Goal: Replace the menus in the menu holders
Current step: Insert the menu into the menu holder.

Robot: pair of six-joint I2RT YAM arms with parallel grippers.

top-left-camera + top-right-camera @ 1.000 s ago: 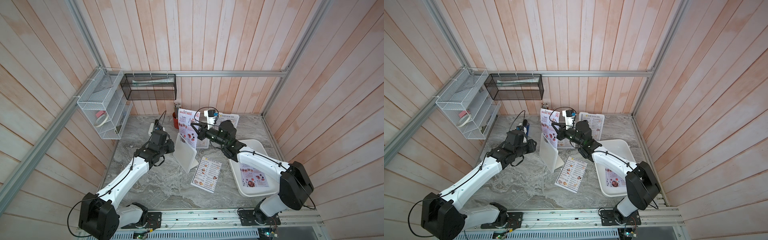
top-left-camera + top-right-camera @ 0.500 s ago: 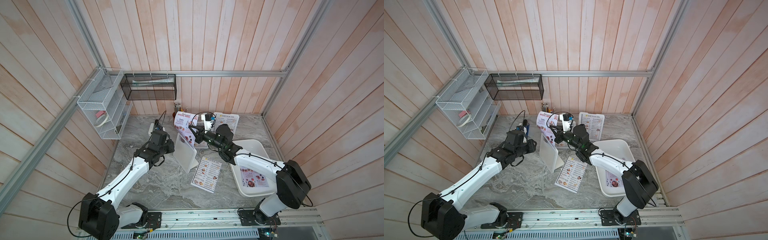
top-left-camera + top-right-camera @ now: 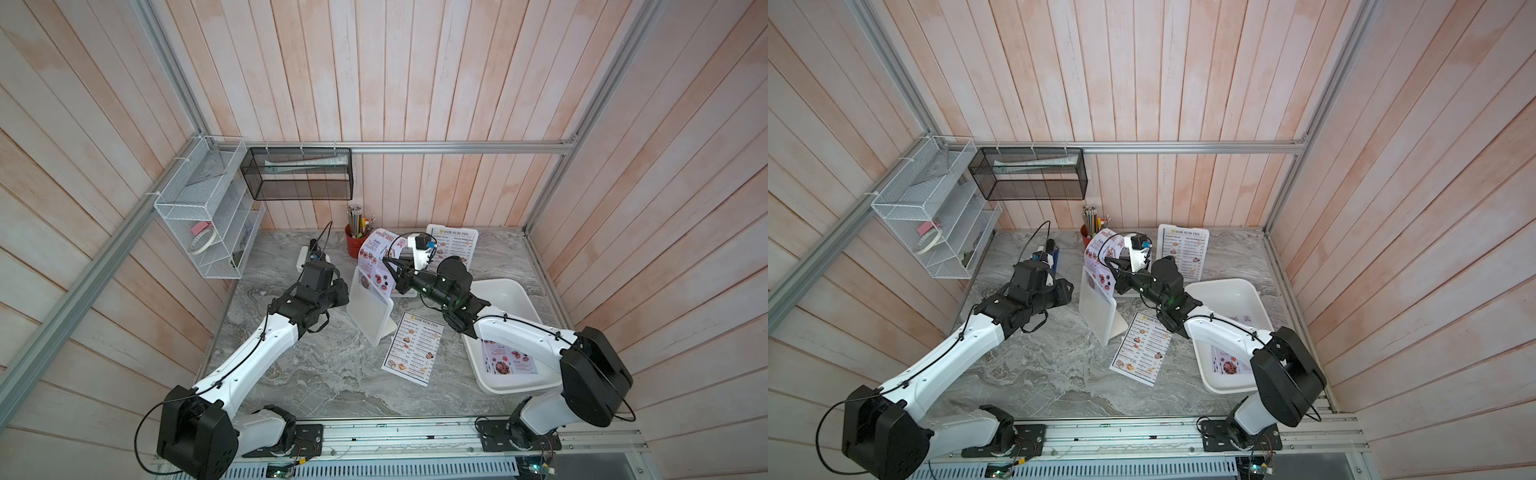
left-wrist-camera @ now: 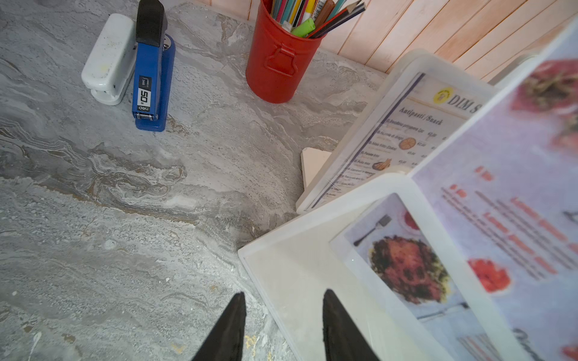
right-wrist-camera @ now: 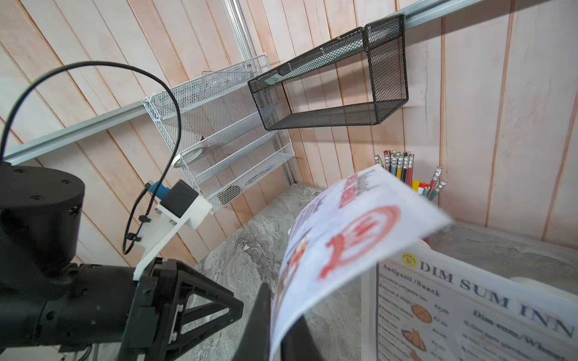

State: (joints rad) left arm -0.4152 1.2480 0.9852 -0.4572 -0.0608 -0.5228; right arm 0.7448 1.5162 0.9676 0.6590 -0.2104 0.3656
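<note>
The right gripper [image 5: 276, 325] is pinched closed on a side edge of the lilac SPECIAL MENU sheet [image 3: 374, 259]. The sheet's long axis runs steeply upward: its red header end curls over beyond the fingertips, and its lower end sits below them inside the menu holder [image 3: 371, 312]. The left gripper [image 4: 284, 293] has its jaws part-way apart, empty in the air short of that holder.

smooth plastic menu holder [image 3: 372, 316], paper menu [image 3: 374, 259], veined stone tabletop [image 3: 324, 374]
</note>
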